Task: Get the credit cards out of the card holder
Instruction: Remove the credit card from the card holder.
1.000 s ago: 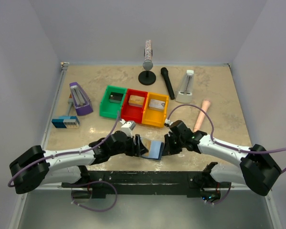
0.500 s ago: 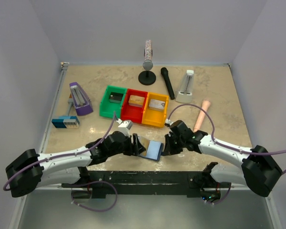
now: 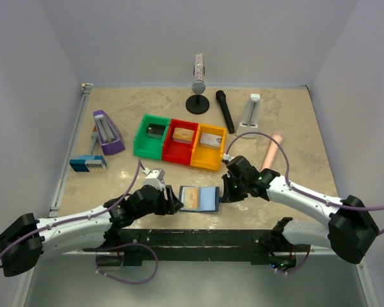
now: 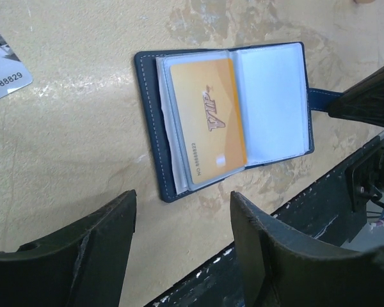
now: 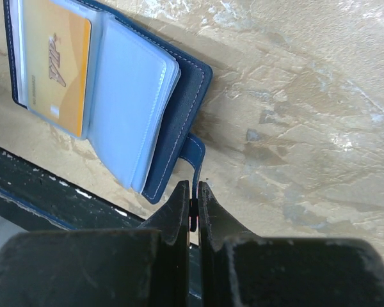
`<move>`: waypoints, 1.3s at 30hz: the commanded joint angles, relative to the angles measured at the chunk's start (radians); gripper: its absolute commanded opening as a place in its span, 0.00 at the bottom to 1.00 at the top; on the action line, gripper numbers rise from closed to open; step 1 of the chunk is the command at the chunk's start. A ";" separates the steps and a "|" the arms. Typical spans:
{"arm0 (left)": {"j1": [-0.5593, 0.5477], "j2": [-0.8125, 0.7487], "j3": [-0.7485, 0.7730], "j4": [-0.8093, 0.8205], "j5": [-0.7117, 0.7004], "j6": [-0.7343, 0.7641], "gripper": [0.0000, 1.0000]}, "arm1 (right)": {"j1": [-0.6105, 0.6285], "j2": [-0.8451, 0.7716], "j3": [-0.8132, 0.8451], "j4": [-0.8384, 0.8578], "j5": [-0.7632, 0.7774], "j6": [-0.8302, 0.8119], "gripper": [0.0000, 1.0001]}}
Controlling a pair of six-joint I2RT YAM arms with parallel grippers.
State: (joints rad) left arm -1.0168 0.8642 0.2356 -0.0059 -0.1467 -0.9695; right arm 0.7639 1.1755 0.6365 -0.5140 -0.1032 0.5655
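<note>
While the holder (image 3: 198,199) lies spread flat on the table (image 3: 288,128) near the front edge, between the two arms, the step in hand looks like the first pull from an opened holder

- Right claw (image 5: 192,192): pinched tight on the strap (image 5: 193,150) at the holder's right edge, pinning it down
- Left claw (image 4: 182,220): jaws wide, holding nothing, hovering just to the left of the holder's left edge
- Yellow card (image 4: 208,118): sits face up in a clear sleeve on the left page, not yet out
- Grey card (image 4: 3,64): lies loose on the table, well apart from the holder, so by my reading one card is already out
- Black card: not seen in any view; maybe under the sleeves, cannot tell

Next move, as I judge it: left claw comes down on the exposed edge of the yellow card and draws it out of the sleeve after the right claw lets go of the strap. The card is thin and lies flat, so there is little to bite on; a slip or a drag of the whole holder is the risk

Change from a second ago: the holder's left flap stood up with the left claw right at it; now that flap is down flat and the left arm has drawn back to the left. The right claw has stayed at the strap
</note>
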 commanded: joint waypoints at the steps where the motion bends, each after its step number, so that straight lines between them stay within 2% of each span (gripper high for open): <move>1: -0.002 -0.031 -0.013 0.009 -0.030 -0.018 0.64 | 0.002 -0.019 0.046 -0.078 0.066 -0.026 0.00; 6: -0.002 -0.036 -0.024 0.075 0.002 0.002 0.64 | 0.000 -0.033 0.061 -0.127 0.082 -0.027 0.03; 15: -0.002 -0.014 -0.015 0.116 0.032 0.006 0.63 | 0.002 -0.033 0.086 -0.170 0.095 -0.022 0.38; 20: -0.002 -0.034 -0.022 0.112 0.030 0.005 0.63 | 0.002 -0.068 0.112 -0.230 0.140 -0.036 0.50; 24: -0.002 -0.033 -0.021 0.119 0.029 0.003 0.63 | 0.000 -0.151 0.117 -0.192 0.106 -0.059 0.49; 29: -0.002 0.015 0.002 0.176 0.041 0.005 0.62 | 0.002 -0.240 0.036 0.055 -0.142 -0.029 0.40; 31: -0.002 0.059 0.027 0.193 0.051 0.009 0.62 | 0.002 -0.226 0.000 0.174 -0.206 0.020 0.26; 33: 0.000 0.103 0.059 0.199 0.056 0.015 0.60 | 0.000 -0.186 -0.030 0.274 -0.242 0.068 0.20; 39: 0.000 0.223 0.119 0.225 0.052 0.035 0.56 | 0.000 -0.070 -0.119 0.456 -0.228 0.183 0.15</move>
State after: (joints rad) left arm -1.0168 1.0397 0.2958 0.1413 -0.0994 -0.9646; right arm 0.7650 1.0573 0.5587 -0.2413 -0.2932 0.6533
